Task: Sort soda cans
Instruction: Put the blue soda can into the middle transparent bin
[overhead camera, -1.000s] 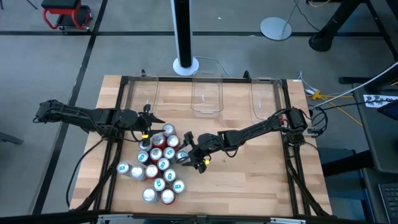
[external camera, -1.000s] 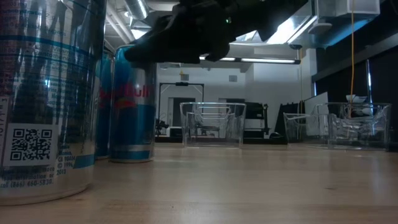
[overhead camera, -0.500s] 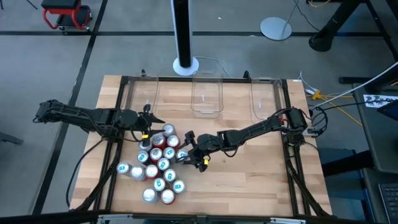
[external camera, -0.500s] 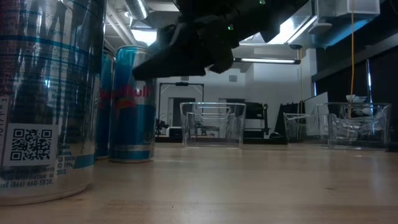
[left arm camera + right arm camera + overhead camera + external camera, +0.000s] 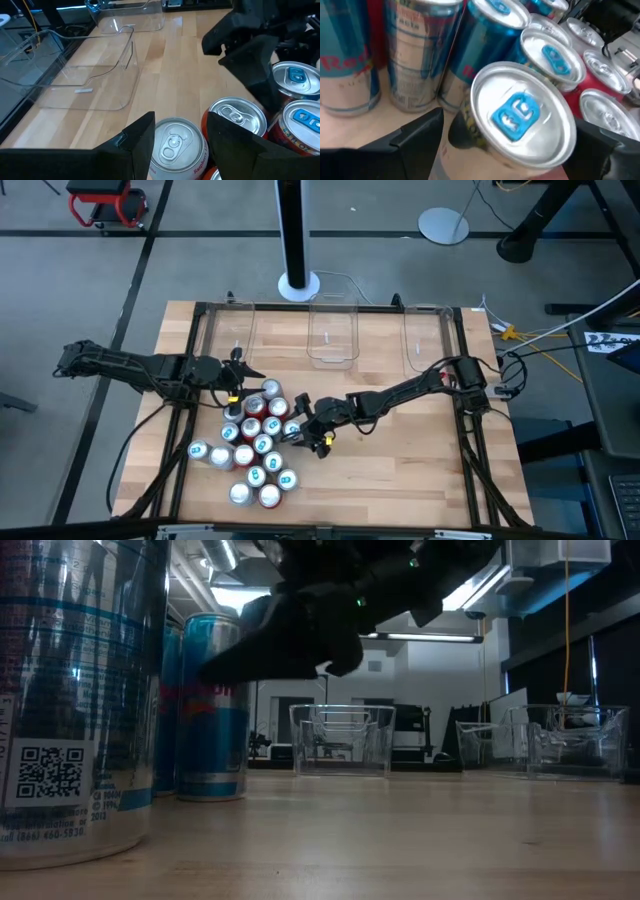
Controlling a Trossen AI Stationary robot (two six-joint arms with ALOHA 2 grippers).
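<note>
Some fifteen soda cans [image 5: 254, 443] stand packed upright in a cluster on the left half of the wooden counter [image 5: 400, 470], red, blue and silver bodies touching one another. The right end effector [image 5: 306, 432] sits at the cluster's right edge with its fingers spread wide on either side of a can with a blue tab [image 5: 518, 116], not pressed against it as far as the wrist view shows. The left end effector [image 5: 240, 385] waits at the cluster's far-left edge, its fingers part open on either side of a silver-topped can [image 5: 173, 146], gripping nothing. Three clear bins [image 5: 332, 332] line the far edge of the counter, well apart from the cans. The near right part of the counter lies bare.
</note>
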